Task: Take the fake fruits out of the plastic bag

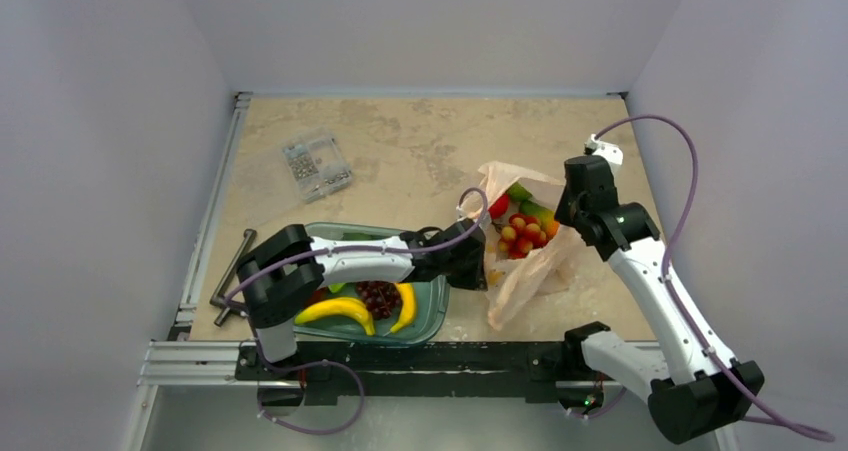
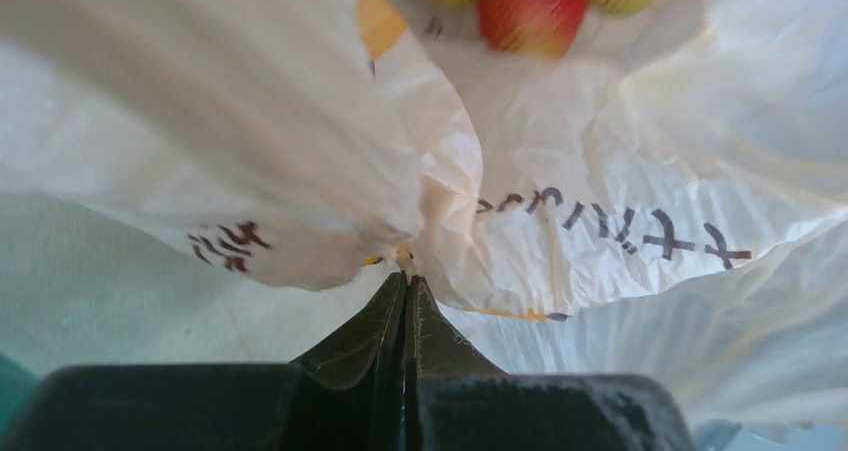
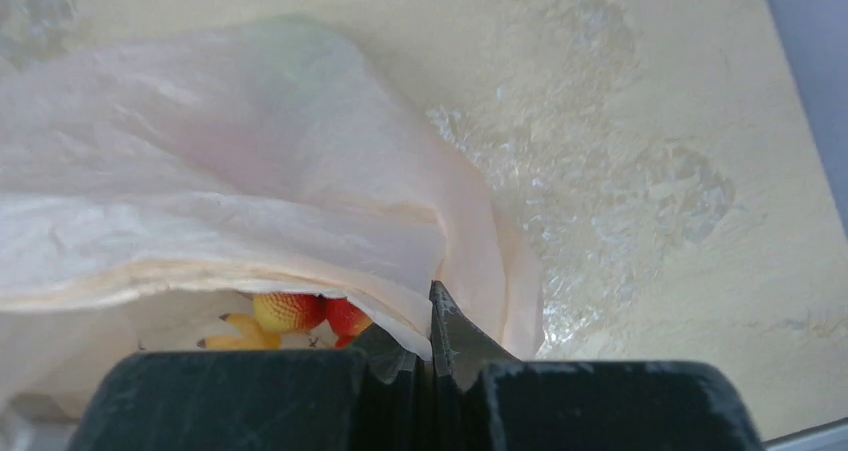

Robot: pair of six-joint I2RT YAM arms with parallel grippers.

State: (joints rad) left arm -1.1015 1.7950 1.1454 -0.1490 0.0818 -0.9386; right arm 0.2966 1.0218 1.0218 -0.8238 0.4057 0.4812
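Observation:
The peach-pink plastic bag (image 1: 520, 271) lies right of centre with its mouth held open. Inside show the red-and-yellow berry bunch (image 1: 522, 234), a red piece (image 1: 499, 207), green pieces (image 1: 524, 196) and an orange piece (image 1: 551, 227). My left gripper (image 1: 483, 268) is shut on the bag's left edge; in the left wrist view the film (image 2: 440, 201) is pinched at the fingertips (image 2: 407, 283) and berries (image 2: 530, 6) show above. My right gripper (image 1: 572, 211) is shut on the bag's right edge (image 3: 400, 301); berries (image 3: 300, 311) show under the film.
A teal tray (image 1: 436, 306) at the front holds two yellow bananas (image 1: 340, 311) and a dark purple grape bunch (image 1: 378, 297). A clear parts box (image 1: 316, 164) lies at the back left. A metal tool (image 1: 230, 271) lies by the left rail.

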